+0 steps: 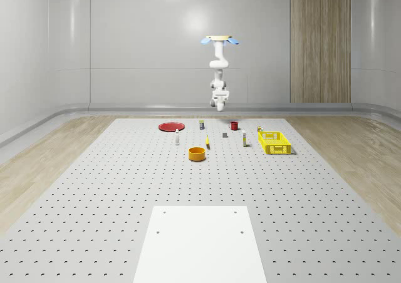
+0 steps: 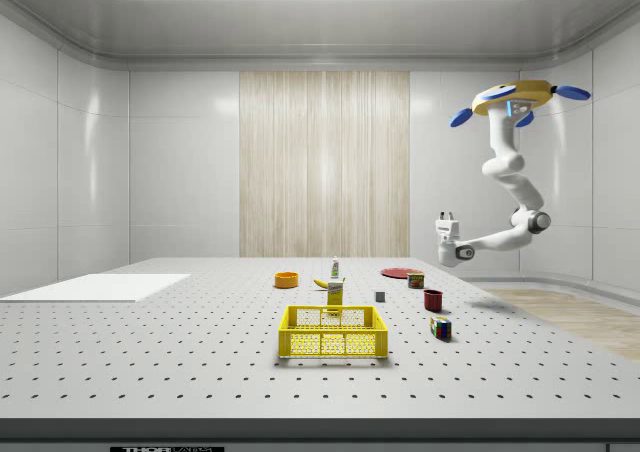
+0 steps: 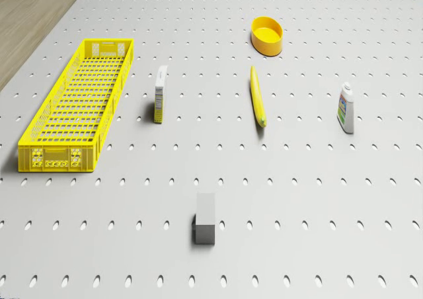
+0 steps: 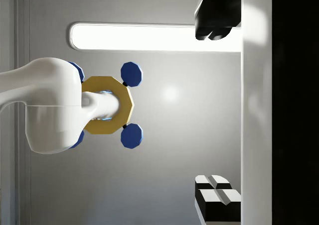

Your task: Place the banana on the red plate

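The yellow banana (image 3: 258, 97) lies flat on the perforated table, between the orange bowl (image 3: 267, 36) and a small bottle (image 3: 346, 108); it also shows in the whole-scene view as the banana (image 1: 207, 143) and in the side view as the banana (image 2: 322, 283). The red plate (image 1: 170, 126) sits at the table's far left, with nothing on it; the side view has the plate (image 2: 400, 272) behind the other items. The drone (image 1: 219, 40) hovers high over the table's far end. My gripper (image 2: 446, 216) hangs well above the table, turned upward, open and holding nothing (image 4: 214, 107).
A yellow crate (image 1: 274, 141) stands at the right. A red mug (image 1: 234, 126), a grey block (image 3: 205, 219), a carton (image 3: 160, 95), a small box (image 1: 202, 125) and a colour cube (image 2: 440, 327) are scattered about. A white sheet (image 1: 199, 242) lies near the front.
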Motion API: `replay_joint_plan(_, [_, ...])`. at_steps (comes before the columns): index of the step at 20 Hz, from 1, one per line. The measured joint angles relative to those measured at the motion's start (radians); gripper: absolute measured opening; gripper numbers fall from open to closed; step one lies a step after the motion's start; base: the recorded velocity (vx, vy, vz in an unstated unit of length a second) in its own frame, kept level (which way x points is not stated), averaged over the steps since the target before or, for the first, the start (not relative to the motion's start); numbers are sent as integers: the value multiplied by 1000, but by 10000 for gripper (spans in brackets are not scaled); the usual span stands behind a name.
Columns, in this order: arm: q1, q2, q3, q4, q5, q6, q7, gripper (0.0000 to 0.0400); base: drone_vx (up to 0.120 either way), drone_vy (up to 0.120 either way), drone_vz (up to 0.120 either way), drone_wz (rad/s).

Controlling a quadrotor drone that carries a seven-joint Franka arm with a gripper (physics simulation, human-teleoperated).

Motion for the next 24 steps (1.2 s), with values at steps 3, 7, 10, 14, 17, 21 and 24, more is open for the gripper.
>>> replay_joint_plan(3, [-1, -2, 2, -2, -2, 2, 0, 400, 120, -120, 0, 0])
replay_joint_plan(7, [-2, -4, 5, -4, -7, 5, 1, 400, 120, -120, 0, 0])
replay_joint_plan(10, [-3, -5, 10, -5, -13, 8, 2, 400, 120, -120, 0, 0])
replay_joint_plan(14, [-7, -7, 21, -8, -29, 11, 4, 400, 120, -120, 0, 0])
replay_joint_plan(17, [-12, -9, 37, -10, -51, 13, 6, 400, 120, -120, 0, 0])
replay_joint_plan(21, [-23, -12, 74, -15, -104, 17, 13, 400, 120, -120, 0, 0])
replay_joint_plan(24, [-39, -16, 124, -24, -174, 20, 23, 400, 120, -120, 0, 0])
